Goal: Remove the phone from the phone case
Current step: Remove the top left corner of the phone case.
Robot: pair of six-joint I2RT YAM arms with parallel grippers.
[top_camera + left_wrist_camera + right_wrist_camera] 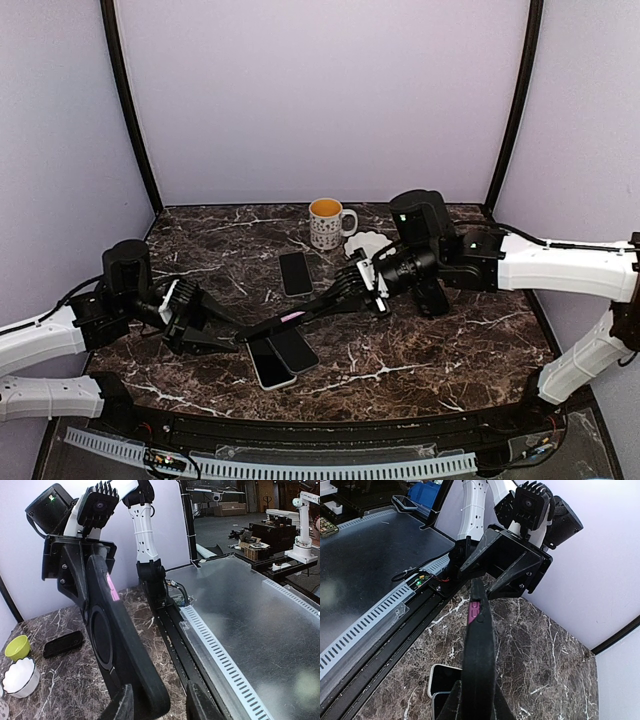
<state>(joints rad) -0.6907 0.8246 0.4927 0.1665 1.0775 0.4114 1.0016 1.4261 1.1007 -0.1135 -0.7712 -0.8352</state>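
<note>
The left gripper [232,338] reaches in from the left, well above the table [450,340]. Its jaws straddle the near end of the case [290,318]. In the left wrist view a gap shows between one finger [197,702] and the case, so they stand apart and not clamped.

The black case, with a pink side button [474,611], hangs above the table, stretched between the two grippers. Whether a phone sits in it cannot be told.

Below it lie a white phone [268,365] and a dark phone [295,350], side by side and touching. A third phone [295,272] lies farther back, and behind that stands a mug [327,225].

The right gripper [335,298] comes in from the right, clamped tight on the case's other end. A white bowl [368,243] sits just behind it.
</note>
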